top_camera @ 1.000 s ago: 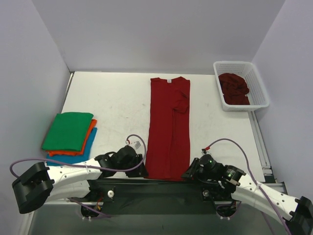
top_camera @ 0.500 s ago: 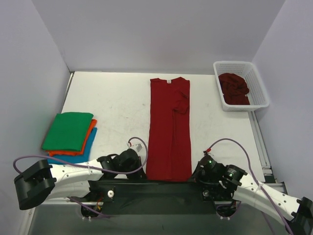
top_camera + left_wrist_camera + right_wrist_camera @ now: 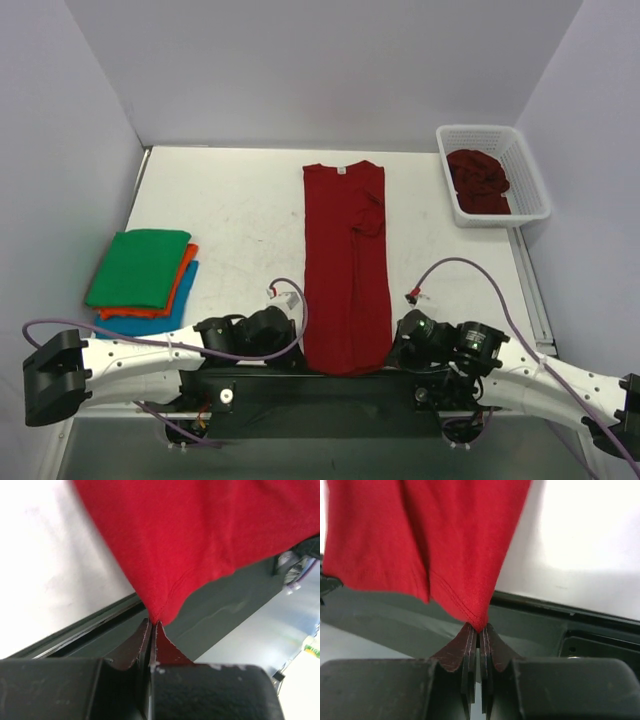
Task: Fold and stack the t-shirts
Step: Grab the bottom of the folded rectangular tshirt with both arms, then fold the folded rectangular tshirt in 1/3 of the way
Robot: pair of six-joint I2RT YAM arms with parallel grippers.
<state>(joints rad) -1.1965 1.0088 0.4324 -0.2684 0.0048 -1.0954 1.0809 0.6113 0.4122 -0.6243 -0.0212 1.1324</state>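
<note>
Top external view: a white table [image 3: 230,220] boxed in by pale walls [image 3: 320,70]. The dark red t-shirt [image 3: 345,260], folded narrow, lies lengthwise at centre, collar toward the far wall, hem at the near edge. The left gripper [image 3: 152,626] and right gripper [image 3: 479,630] each pinch tight on a hem corner.
</note>
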